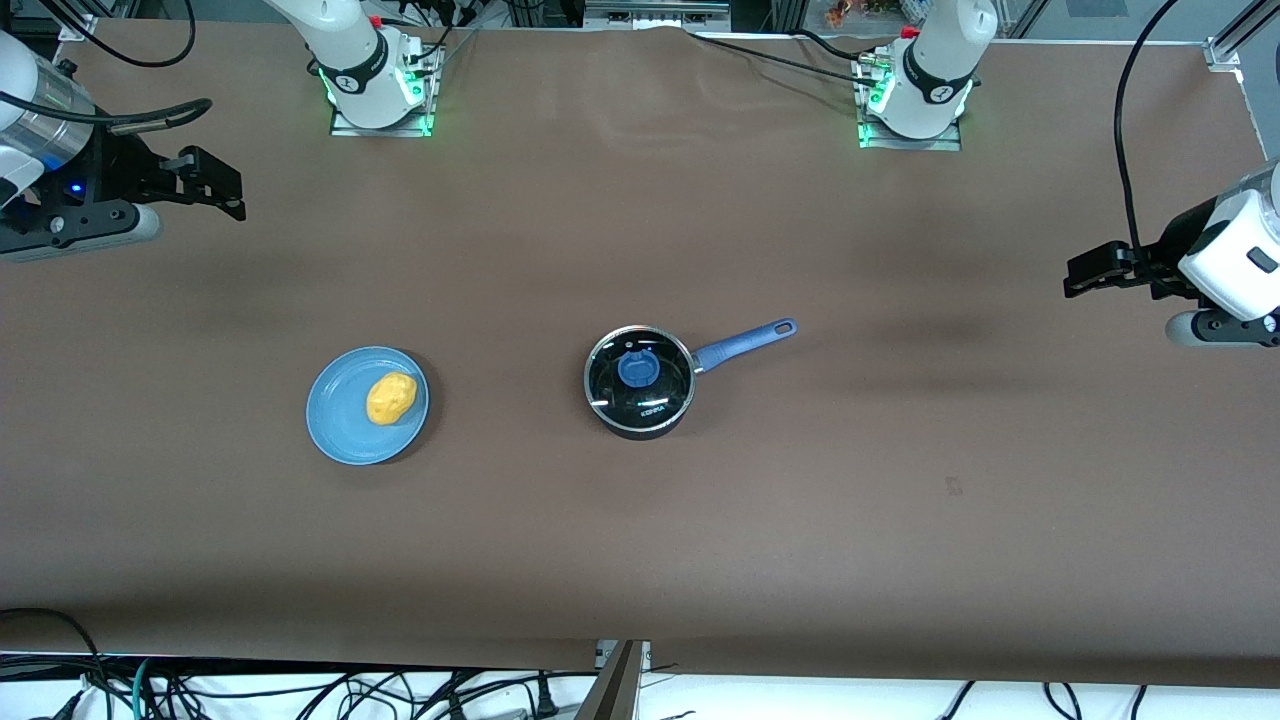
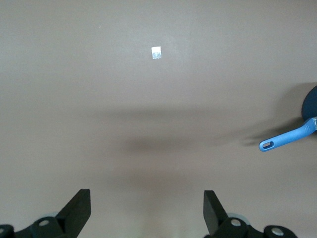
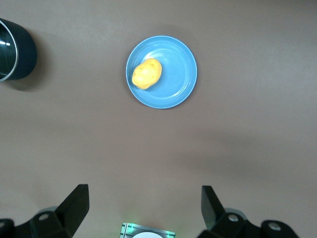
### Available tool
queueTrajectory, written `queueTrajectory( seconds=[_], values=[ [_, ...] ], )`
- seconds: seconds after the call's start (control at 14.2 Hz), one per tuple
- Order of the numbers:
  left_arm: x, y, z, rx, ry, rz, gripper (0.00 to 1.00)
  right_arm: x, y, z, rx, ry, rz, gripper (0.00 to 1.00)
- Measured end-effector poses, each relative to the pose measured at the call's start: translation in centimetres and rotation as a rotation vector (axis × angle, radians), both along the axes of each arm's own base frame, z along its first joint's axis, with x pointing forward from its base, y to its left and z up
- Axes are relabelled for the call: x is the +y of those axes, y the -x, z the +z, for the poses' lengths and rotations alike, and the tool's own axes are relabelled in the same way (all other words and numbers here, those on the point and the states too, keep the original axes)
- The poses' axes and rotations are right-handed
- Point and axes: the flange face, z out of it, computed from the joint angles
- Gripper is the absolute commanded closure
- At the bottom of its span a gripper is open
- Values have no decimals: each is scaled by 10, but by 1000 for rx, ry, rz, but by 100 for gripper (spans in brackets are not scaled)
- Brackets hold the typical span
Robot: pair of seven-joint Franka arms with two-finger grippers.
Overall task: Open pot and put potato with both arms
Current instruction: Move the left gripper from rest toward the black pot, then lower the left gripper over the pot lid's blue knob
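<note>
The pot [image 1: 640,385] stands mid-table, black with a silver rim and a glass lid on it with a blue knob [image 1: 637,368]. Its blue handle [image 1: 745,343] points toward the left arm's end. The yellow-orange potato [image 1: 390,397] lies on a blue plate [image 1: 340,425] toward the right arm's end. My left gripper [image 1: 1078,274] hangs open and empty over the table's end. My right gripper [image 1: 236,190] hangs open and empty over the other end. The left wrist view shows the open left gripper [image 2: 147,206], the handle [image 2: 287,140] and a sliver of pot [image 2: 312,101]. The right wrist view shows the open right gripper [image 3: 144,203], potato [image 3: 147,74], plate [image 3: 178,84] and pot [image 3: 17,49].
The two arm bases [image 1: 380,95] [image 1: 915,100] stand at the edge farthest from the front camera. A small white tag [image 2: 156,52] lies on the brown tabletop under the left arm. Cables hang below the table's near edge [image 1: 400,690].
</note>
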Motion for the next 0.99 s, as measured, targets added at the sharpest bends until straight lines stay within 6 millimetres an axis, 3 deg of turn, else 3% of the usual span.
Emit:
queueTrajectory(
  seconds=[0.42, 0.56, 0.71, 0.99],
  values=[
    [-3, -1, -1, 0, 3, -10, 0, 0, 0, 0, 0, 0, -1, 0],
    [-18, -6, -9, -12, 21, -31, 0, -1, 0, 0, 0, 0, -1, 0],
    [-56, -18, -25, -49, 43, -26, 0, -1, 0, 0, 0, 0, -2, 0],
    [-172, -33, -84, -72, 83, 100, 0, -1, 0, 0, 0, 0, -3, 0]
  ],
)
